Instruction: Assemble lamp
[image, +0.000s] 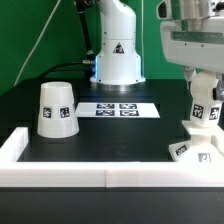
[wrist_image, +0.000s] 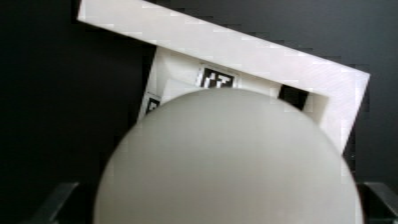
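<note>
Shade (image: 55, 108) stands well apart from the jaws, toward the exterior view's left, with the marker board (image: 120, 109) between. The gripper (image: 203, 92) is closed around the bulb (image: 203, 115), which sits between the jaws, and the base (image: 197, 151) lies just below them.

This is a robotics lab bench. A black table (image: 100, 135) is fenced by a low white wall (image: 110, 178). Beyond the fingers (wrist_image: 64, 203), farther from the exterior camera, the arm's white pedestal (image: 118, 62) with a triangle sticker (image: 117, 47) stands before a green backdrop (image: 30, 40). To the exterior view's left of the fingers lie the marker board (image: 118, 109) and a tagged shade (image: 56, 108). The bulb (image: 203, 112) clasped between the fingers is plain white.
</note>
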